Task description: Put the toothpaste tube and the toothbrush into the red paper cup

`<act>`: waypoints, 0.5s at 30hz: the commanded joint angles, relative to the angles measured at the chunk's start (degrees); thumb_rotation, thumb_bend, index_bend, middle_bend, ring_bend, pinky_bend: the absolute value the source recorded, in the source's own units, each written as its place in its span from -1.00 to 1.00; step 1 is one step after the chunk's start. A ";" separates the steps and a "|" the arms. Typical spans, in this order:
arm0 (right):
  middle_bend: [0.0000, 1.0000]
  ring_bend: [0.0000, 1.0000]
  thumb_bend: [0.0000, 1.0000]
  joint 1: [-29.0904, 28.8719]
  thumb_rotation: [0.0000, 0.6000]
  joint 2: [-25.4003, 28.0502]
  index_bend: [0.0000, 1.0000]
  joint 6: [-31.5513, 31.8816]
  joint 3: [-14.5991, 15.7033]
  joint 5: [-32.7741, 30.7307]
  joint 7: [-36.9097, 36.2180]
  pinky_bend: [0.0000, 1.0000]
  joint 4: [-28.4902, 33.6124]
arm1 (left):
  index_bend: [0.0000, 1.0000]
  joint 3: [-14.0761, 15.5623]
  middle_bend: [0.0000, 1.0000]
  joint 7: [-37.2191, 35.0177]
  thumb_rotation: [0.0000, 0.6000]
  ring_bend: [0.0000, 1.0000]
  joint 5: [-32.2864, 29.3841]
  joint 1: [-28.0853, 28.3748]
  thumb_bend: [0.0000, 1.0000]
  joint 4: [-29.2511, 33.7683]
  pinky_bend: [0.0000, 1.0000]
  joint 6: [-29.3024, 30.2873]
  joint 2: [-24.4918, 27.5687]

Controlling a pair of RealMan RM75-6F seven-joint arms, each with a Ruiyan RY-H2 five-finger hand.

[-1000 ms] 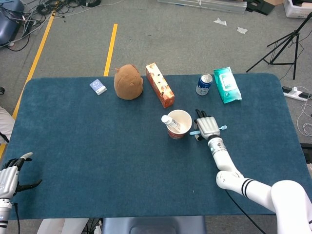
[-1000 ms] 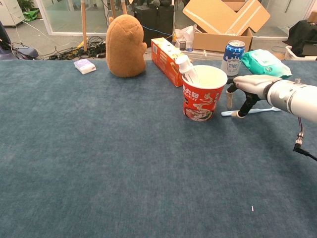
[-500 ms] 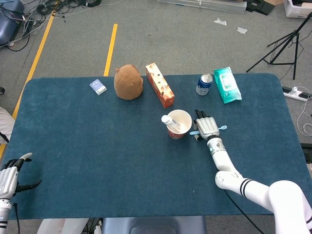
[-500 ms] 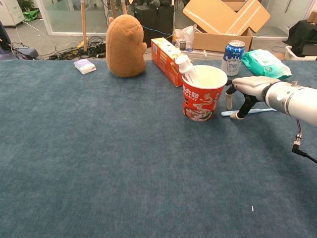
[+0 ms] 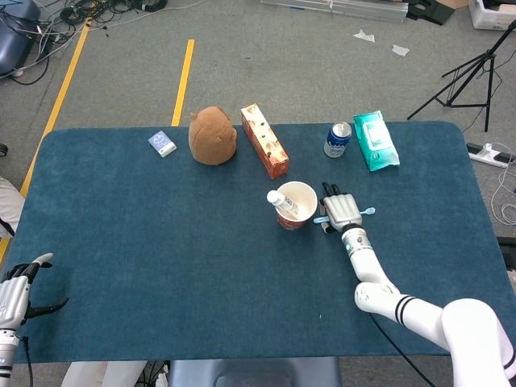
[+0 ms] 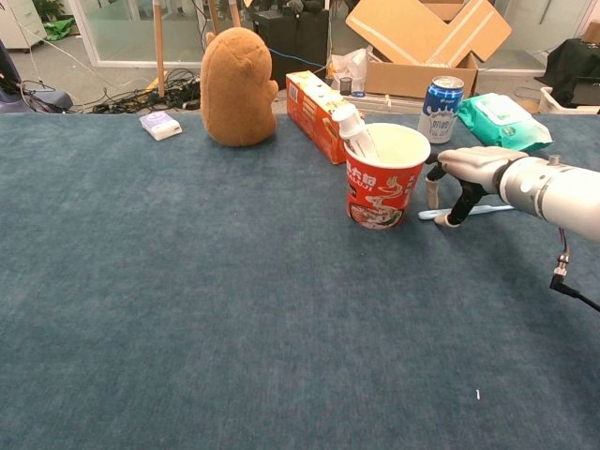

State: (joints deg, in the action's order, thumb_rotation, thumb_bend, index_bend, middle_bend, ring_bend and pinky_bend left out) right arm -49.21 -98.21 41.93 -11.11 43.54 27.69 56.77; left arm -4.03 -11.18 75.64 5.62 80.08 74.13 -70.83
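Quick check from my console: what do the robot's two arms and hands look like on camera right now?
The right arm is glossy white with rounded segments and black bands near a joint; a thin black cable hangs beneath it in the chest view. Its right hand is silver-grey with dark, pale-tipped fingers. The left hand, at the head view's edge, is silver-grey with dark parts between the fingers.

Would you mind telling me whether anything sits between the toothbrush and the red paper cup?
Nothing visible does. The toothbrush lies on the table just right of the red paper cup, under the right hand.
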 commanded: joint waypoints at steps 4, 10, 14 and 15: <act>-0.97 -1.00 -0.50 -0.01 1.00 -0.20 0.02 -0.10 -0.05 -0.06 0.06 -0.43 -0.22 | -0.66 -0.01 -0.42 -0.28 1.00 -0.57 0.12 -0.05 -0.95 -0.11 -0.70 0.09 -0.01; -0.97 -1.00 -0.48 -0.04 1.00 -0.37 0.04 -0.18 -0.01 0.04 0.22 -0.43 -0.39 | -0.66 -0.02 -0.42 -0.27 1.00 -0.57 0.11 -0.08 -0.95 -0.12 -0.70 0.10 -0.03; -0.96 -1.00 -0.46 -0.04 1.00 -0.49 0.07 -0.18 -0.06 0.01 0.27 -0.43 -0.48 | -0.66 -0.04 -0.42 -0.29 1.00 -0.57 0.13 -0.07 -0.95 -0.12 -0.70 0.09 -0.02; -0.96 -1.00 -0.46 -0.03 1.00 -0.49 0.07 -0.16 -0.08 0.01 0.26 -0.43 -0.48 | -0.66 -0.05 -0.42 -0.29 1.00 -0.57 0.15 -0.06 -0.95 -0.13 -0.70 0.10 -0.02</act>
State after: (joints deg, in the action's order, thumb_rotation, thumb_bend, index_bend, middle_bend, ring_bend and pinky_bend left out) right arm -49.23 -98.70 41.78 -11.20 43.55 27.95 56.30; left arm -4.08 -11.47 75.79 5.56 79.95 74.23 -70.85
